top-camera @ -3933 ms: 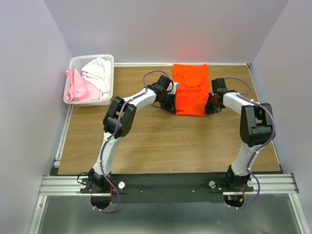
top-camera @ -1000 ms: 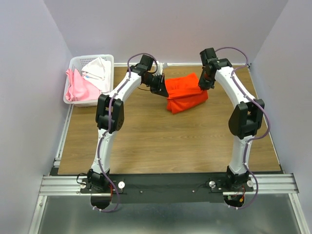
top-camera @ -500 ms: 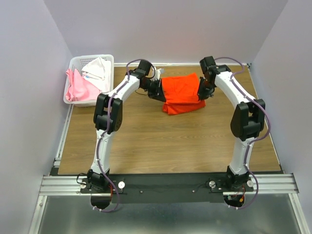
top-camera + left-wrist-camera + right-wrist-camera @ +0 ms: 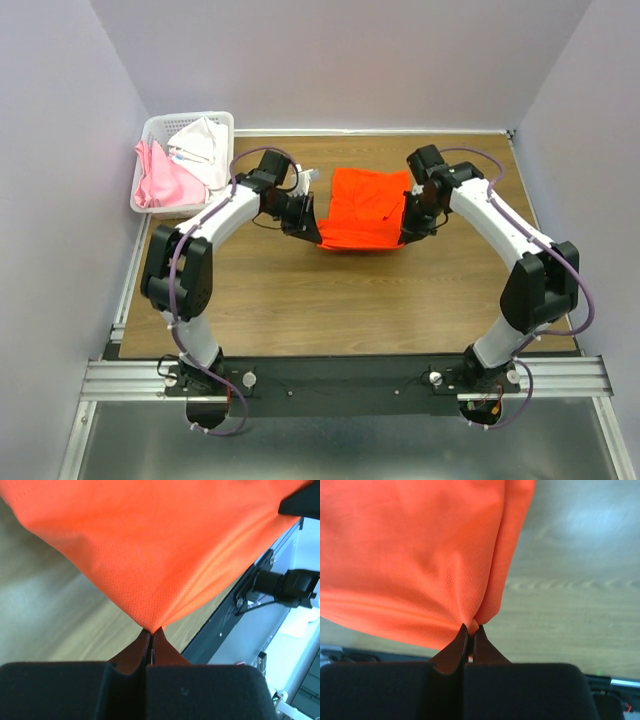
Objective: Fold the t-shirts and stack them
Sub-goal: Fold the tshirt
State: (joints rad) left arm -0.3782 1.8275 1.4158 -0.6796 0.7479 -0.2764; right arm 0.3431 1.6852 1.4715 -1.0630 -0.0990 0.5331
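Note:
The bright orange t-shirt [image 4: 362, 207] is stretched between both grippers over the middle of the table, its near edge lifted. My left gripper [image 4: 312, 232] is shut on the shirt's left near corner [image 4: 150, 622]; in the left wrist view the left gripper [image 4: 151, 631] pinches a pointed fold of cloth. My right gripper [image 4: 405, 232] is shut on the right near corner; the right wrist view shows the right gripper [image 4: 470, 629] nipping bunched orange t-shirt cloth [image 4: 420, 565]. A pale pink t-shirt [image 4: 160, 182] and a white t-shirt [image 4: 200, 145] lie in the basket.
A white lattice basket [image 4: 218, 205] stands at the table's far left corner. Purple-grey walls close the table on three sides. A metal rail [image 4: 340, 375] carries both arm bases along the near edge.
Both grippers have drawn the orange t-shirt toward the near side and higher over the table, the held edge now nearest me. Both arms have risen with it.

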